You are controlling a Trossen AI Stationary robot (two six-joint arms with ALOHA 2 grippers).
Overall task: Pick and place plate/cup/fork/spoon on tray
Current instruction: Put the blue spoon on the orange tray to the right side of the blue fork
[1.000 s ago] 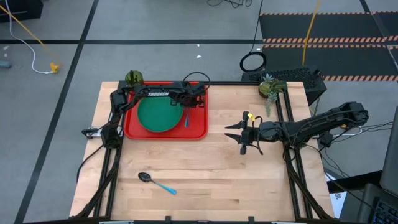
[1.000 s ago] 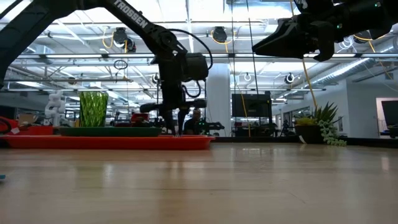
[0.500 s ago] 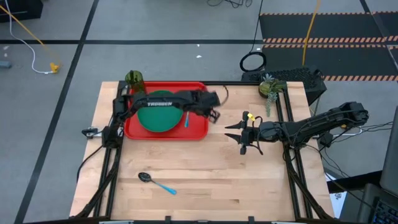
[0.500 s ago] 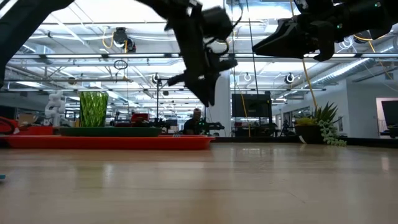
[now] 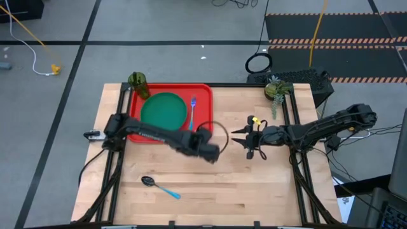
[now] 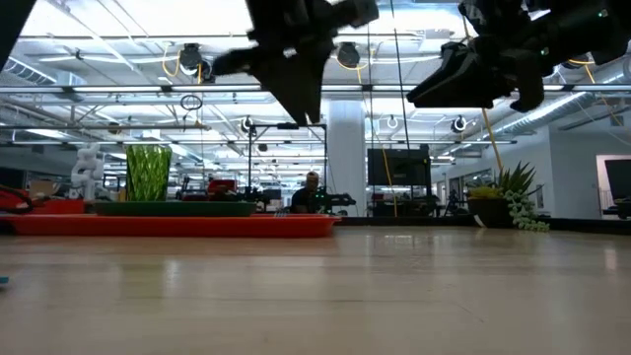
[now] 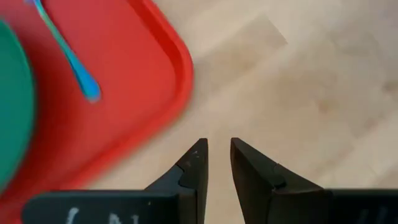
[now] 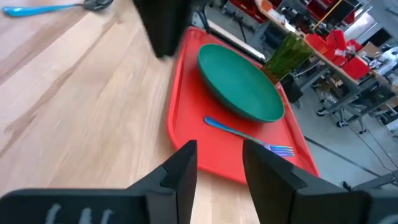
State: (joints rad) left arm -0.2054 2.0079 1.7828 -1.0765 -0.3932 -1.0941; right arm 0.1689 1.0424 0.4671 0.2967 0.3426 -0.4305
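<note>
While the blue-handled spoon with dark bowl lies near on the wooden table, left gripper hovers mid-table, fingers slightly apart, empty. Right gripper waits right, parted, empty. Farther: red rectangular plastic tray holds round dark green plate and blue-handled fork; translucent olive-green cup in tray's far-left corner.

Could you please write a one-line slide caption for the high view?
Plate and fork on red tray; left gripper hovers beside it, spoon on table.
</note>
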